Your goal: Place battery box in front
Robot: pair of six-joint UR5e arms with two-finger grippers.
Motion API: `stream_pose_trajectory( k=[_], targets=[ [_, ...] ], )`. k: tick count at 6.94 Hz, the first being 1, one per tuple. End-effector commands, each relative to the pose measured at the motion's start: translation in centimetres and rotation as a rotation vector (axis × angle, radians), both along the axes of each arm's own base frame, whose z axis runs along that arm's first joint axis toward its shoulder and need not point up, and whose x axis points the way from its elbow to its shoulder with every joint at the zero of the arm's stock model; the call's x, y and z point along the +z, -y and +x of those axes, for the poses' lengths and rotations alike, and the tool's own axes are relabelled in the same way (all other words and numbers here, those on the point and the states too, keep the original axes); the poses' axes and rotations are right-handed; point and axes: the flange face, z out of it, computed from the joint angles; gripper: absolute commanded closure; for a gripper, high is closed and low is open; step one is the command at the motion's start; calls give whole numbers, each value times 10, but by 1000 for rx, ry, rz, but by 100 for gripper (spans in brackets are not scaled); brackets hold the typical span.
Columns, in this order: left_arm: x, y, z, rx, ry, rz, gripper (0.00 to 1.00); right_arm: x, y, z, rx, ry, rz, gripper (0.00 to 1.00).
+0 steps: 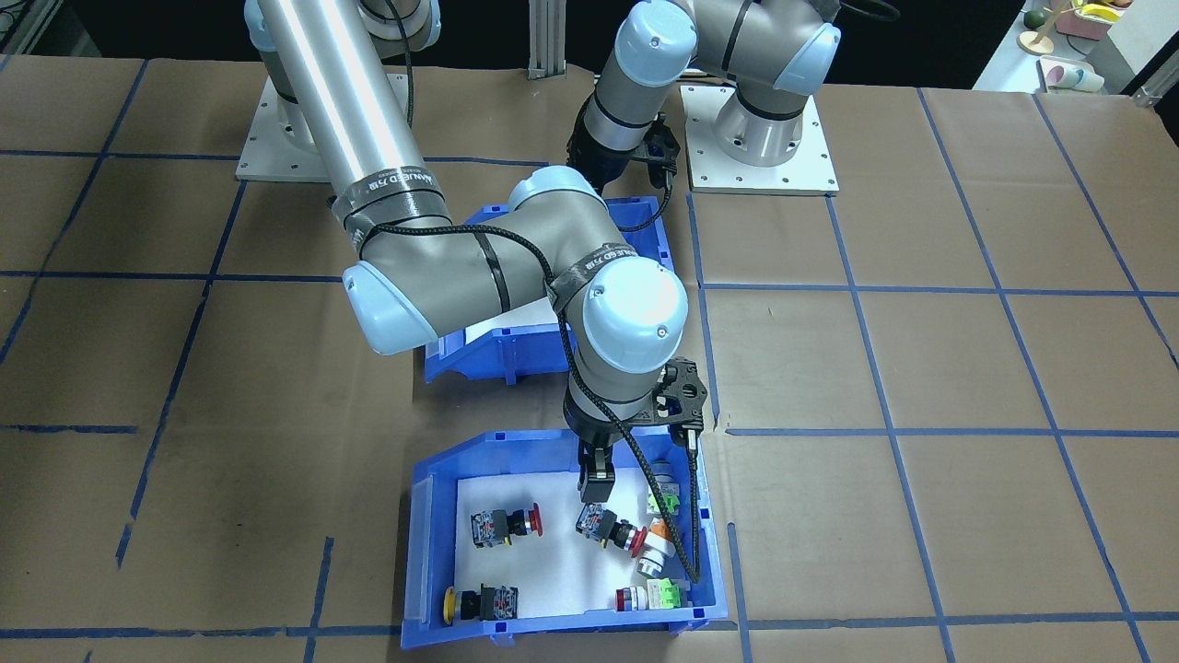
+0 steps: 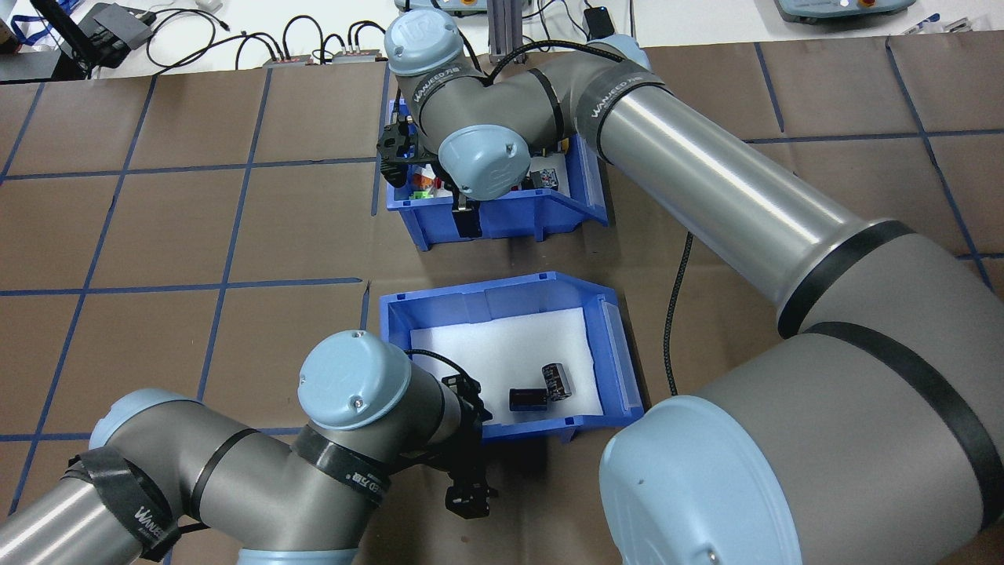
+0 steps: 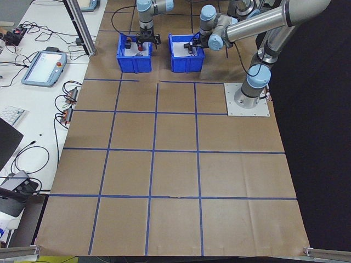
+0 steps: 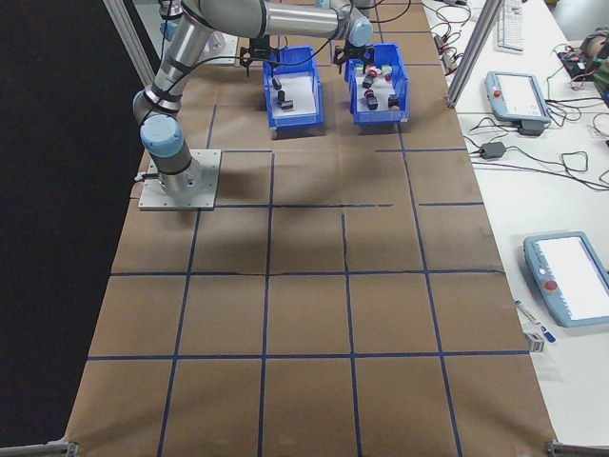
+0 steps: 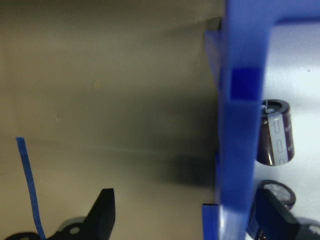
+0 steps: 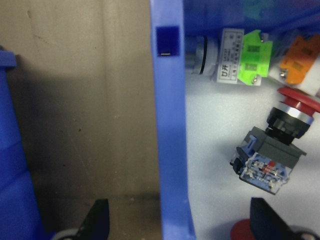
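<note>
- Battery box on the table nearer the robot's base, switch bin just beyond it, farther out; open fronts of both facing the robot's right.
- Left gripper straddling the box's near wall: one finger outside over the table, the other inside over the foam by the cylinders. Spread, not yet clamped on the wall.
- Right gripper likewise astride the switch bin's near wall, fingers parted, gripping nothing.
- Left arm clearly the closer to the box; wall running lengthwise between its fingers, so closing should pinch it.
- Likely a swap: box to go outward past the bin, bin in its way.
</note>
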Motion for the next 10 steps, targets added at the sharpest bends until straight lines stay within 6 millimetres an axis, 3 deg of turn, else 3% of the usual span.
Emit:
stream_pose_trajectory(
  k=[1, 2, 3, 4, 5, 7, 8, 10],
  targets=[
    [4, 6, -5, 6, -5, -11, 27, 2, 1, -1, -4, 0, -4, 18],
    [5, 8, -6, 4, -11, -13, 38, 1, 0, -1, -1, -2, 0, 48],
    [9, 11, -8, -2, -29, -51, 61, 5, -2, -2, -1, -6, 5, 76],
    [15, 15, -11, -4, -56, -96, 85, 8, 0, -3, -1, -16, -6, 90],
    [19, 15, -14, -22, -96, -112, 100, 15, 0, -2, -9, -11, -16, 97],
    [18, 16, -12, -36, -72, -128, 100, 30, 4, -6, -24, 0, -42, 100],
    [21, 16, -10, -39, -61, -140, 100, 63, 16, -28, -49, 18, -85, 100],
    [32, 21, 3, -195, 57, -267, 100, 115, 42, -104, -118, 23, -153, 100]
  ],
)
